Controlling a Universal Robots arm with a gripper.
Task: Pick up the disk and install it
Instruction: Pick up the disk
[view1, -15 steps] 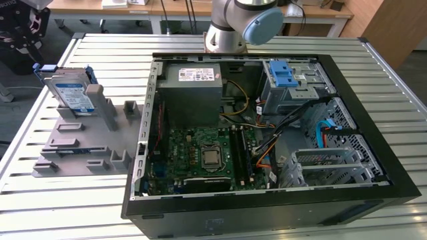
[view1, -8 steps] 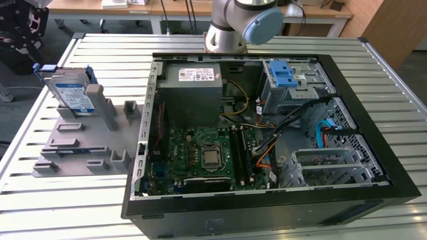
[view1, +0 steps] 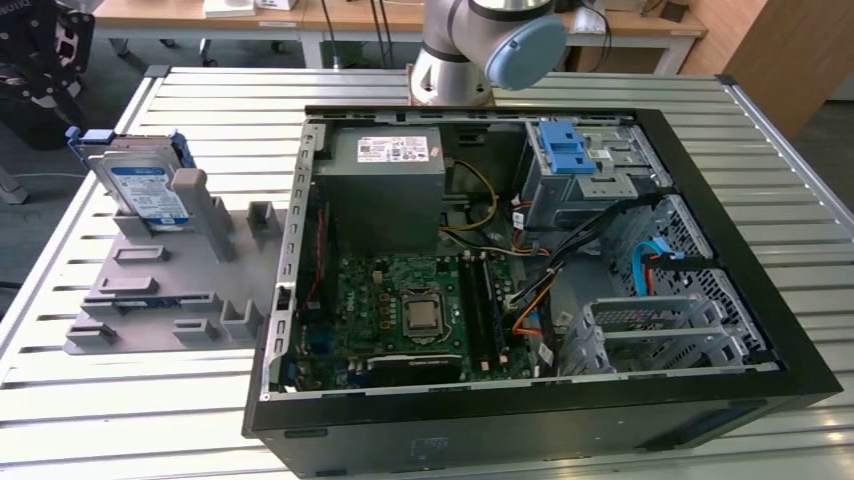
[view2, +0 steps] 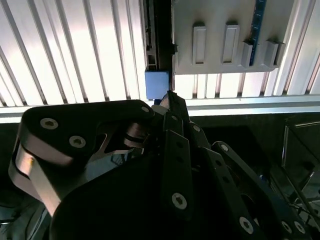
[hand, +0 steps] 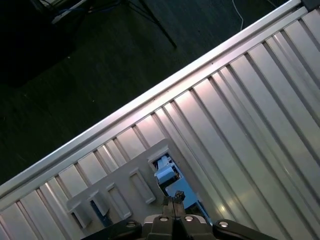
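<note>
**Claw clenched and empty above the disk, disk parked in its holder**

Room: the slatted table (view1: 134, 400) has the open computer case (view1: 467, 440) on the exterior view's right and a grey holder tray (view1: 174, 290) on the exterior view's left, just beside the case wall. The disk (view1: 140, 180) stands on edge in the far end of that tray, tilted back, label facing the camera, blue bracket around it. It sits near the table's edge, with bare slats around it. Inside the case, the grey cage with the blue latch (view1: 567, 150) sits in the far corner, with cables running just below it.

Claw: in the first wrist view the gripper (hand: 173, 202) has its fingertips pressed together with nothing between them. It hangs over the blue-and-white end of the disk and is apart from it. In the second wrist view the tips line up just by the bracket's blue corner.

Hard to see: the arm (view1: 474, 45) is cut off at the exterior view's top edge. In the second wrist view the claw's own linkages block the lower half. The disk reads edge-on from above, so its label side can't be made out there. In the first wrist view the dark floor (hand: 75, 75) lies beyond the table's edge rail (hand: 150, 95).
</note>
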